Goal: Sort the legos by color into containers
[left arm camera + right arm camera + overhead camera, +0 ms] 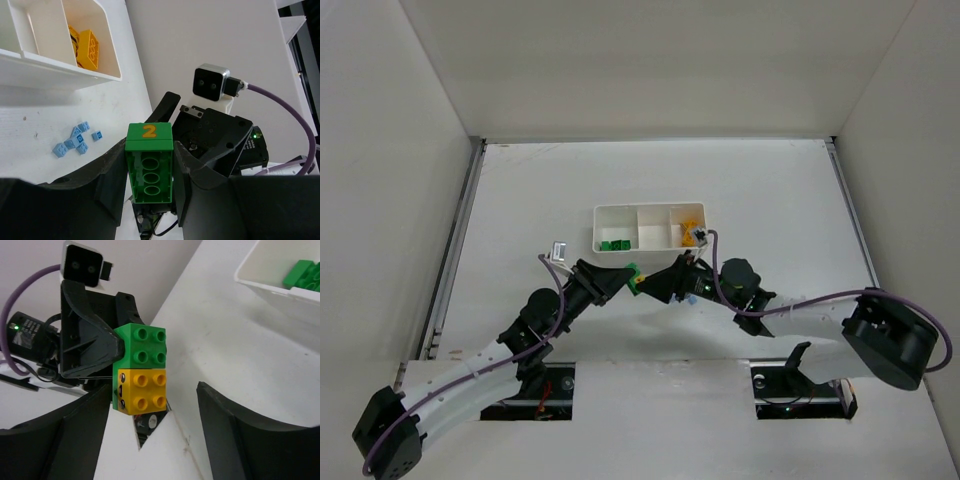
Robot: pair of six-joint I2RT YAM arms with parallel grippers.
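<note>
My left gripper [149,156] is shut on a green lego [149,170] marked with an orange 2, held above the table in front of the white tray [650,212]. A yellow lego [144,390] is stuck to that green brick [145,346]. My right gripper [152,392] faces it, open, one finger close beside the yellow brick and the other well clear of it. In the top view the two grippers meet at the green brick [633,272]. The tray's left compartment holds green legos [615,244], and its right one holds yellow legos [87,45].
Several tiny light blue legos [75,142] lie on the table near the tray's right end. The tray's middle compartment [652,226] shows only white. White walls enclose the table on three sides. The right arm's purple cable [715,262] loops beside the tray.
</note>
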